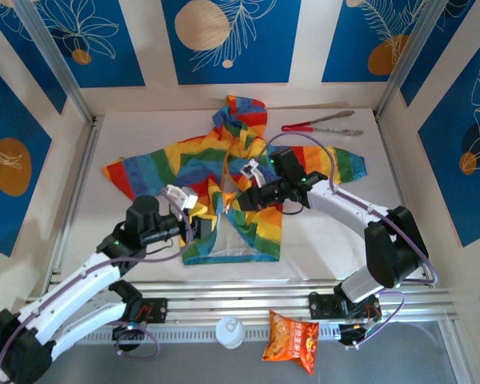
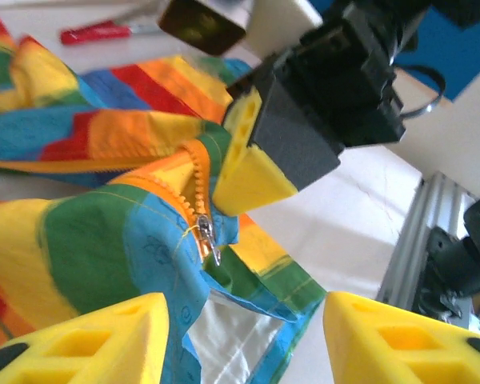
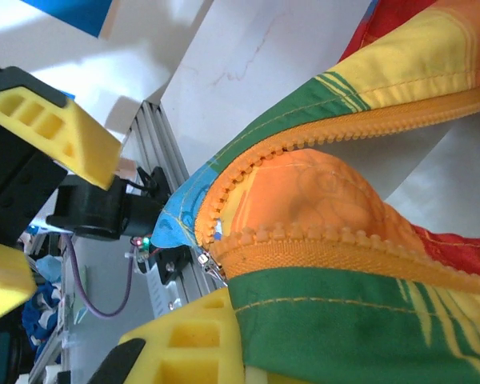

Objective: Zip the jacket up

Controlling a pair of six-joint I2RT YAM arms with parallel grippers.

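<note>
Pinching the jacket (image 1: pixel 194 162) by its zipper (image 2: pixel 195 172), right jaws pressed together, left jaws spread.

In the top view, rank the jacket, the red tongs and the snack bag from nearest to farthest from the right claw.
1. jacket, mid-table, under the right claw.
2. red tongs, far right.
3. snack bag, near edge.

Top external: looks down from above and behind the arm bases (image 1: pixel 224 308), far enough to take in the whole counter (image 1: pixel 328 232) around the jacket (image 1: pixel 192 164). Left wrist: sits close at the jacket's hem, facing the right claw (image 2: pixel 240 176). Right wrist: nearer still, facing the left claw (image 3: pixel 56 216); shares the jacket's zipper pull (image 3: pixel 210 264) with the left wrist.
</note>
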